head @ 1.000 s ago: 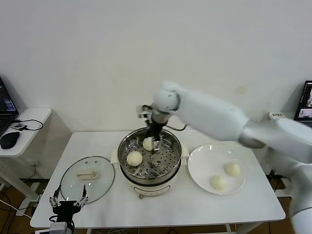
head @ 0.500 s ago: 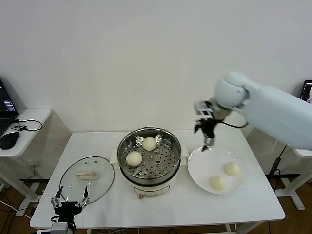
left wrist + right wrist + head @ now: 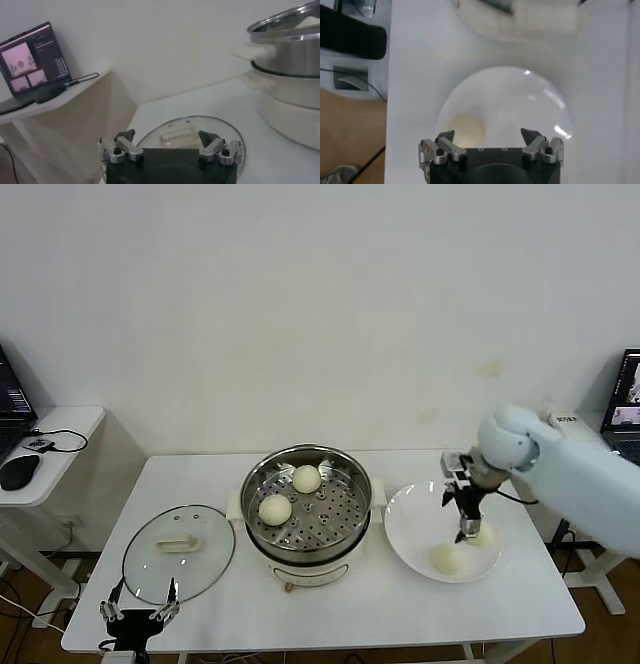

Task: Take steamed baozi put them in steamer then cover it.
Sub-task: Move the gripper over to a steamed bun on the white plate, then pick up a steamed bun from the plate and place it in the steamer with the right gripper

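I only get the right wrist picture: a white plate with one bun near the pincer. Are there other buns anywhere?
Observer: Yes, two buns sit inside the steamer.
Operator: And the plate has just that one?
Observer: No, the plate holds a front bun and a back bun, with the open right pincer at the back one.
Operator: Where's the lid?
Observer: The glass lid lies flat on the table, left of the steamer, near the open left pincer.

A: What sits on the white table?
B: The steamer mid-table; left of it the cover lies flat, right of it a white plate.
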Controlling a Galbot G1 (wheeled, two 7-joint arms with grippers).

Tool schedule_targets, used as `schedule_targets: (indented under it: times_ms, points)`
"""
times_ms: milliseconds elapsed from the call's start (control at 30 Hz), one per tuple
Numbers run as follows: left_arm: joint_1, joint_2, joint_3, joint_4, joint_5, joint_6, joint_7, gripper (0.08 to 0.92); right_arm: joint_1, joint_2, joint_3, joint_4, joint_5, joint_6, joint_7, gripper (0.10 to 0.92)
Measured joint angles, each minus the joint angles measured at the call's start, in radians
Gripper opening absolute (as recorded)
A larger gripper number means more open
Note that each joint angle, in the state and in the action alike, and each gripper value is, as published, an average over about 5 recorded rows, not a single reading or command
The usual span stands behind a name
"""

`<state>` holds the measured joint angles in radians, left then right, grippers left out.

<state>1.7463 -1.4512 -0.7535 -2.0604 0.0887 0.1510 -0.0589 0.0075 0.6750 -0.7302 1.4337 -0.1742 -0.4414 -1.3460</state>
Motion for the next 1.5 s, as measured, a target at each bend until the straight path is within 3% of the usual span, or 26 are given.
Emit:
schedule_targets:
  times_ms: [933,1033,1233,1500]
  points:
    - [-0.023,-0.01,0.008,0.057,0.007,-0.003,-0.003,0.823,-0.155,0.094,0.061,-0.154,-0.091,0.034,0.026,0.822]
    - [-0.023,-0.009,0.009,0.059,0.007,-0.003,-0.003,0.823,-0.158,0.1,0.065,-0.165,-0.09,0.032,0.028,0.782]
    - [-0.022,-0.01,0.009,0.061,0.007,-0.003,-0.004,0.823,-0.16,0.106,0.067,-0.175,-0.089,0.032,0.028,0.626]
    - [-0.03,-0.012,0.009,0.069,0.007,-0.004,-0.007,0.823,-0.147,0.091,0.083,-0.169,-0.075,0.035,0.016,0.586]
